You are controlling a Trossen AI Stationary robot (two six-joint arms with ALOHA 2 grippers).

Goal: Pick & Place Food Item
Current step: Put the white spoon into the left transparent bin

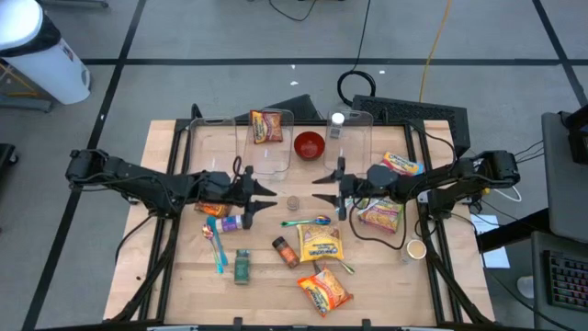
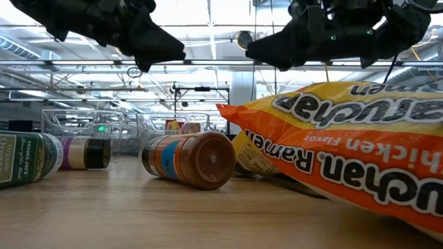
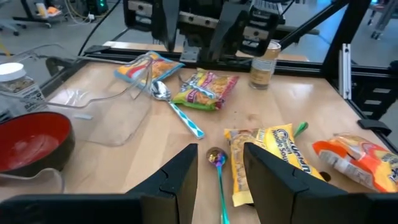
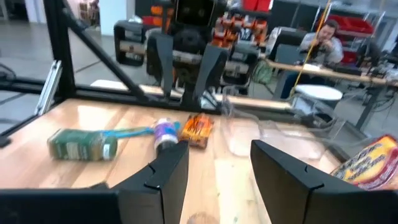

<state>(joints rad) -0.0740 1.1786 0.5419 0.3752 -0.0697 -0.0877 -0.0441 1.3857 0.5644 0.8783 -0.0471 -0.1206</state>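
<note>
Three clear bins (image 1: 272, 138) at bench (image 1: 184, 276) far edge: we see ramen packet (image 1: 266, 126) in middle one, white-lidded jar (image 1: 337, 124) in right one. Red bowl (image 1: 310, 144) between them. Left gripper (image 1: 267, 197) and right gripper (image 1: 322, 188) face each other mid-bench, both spread, empty. More ramen (image 1: 323, 291) near front edge.

Cut-off and unreadable parts around the red bowl

The red bowl (image 3: 28, 143) is cropped by the left wrist view's edge, as is the jar (image 3: 13, 81) just beyond it. In the low view the ramen packet (image 2: 353, 149) runs off frame. The small round thing (image 1: 293, 201) near the bowl is too small to identify.
</note>
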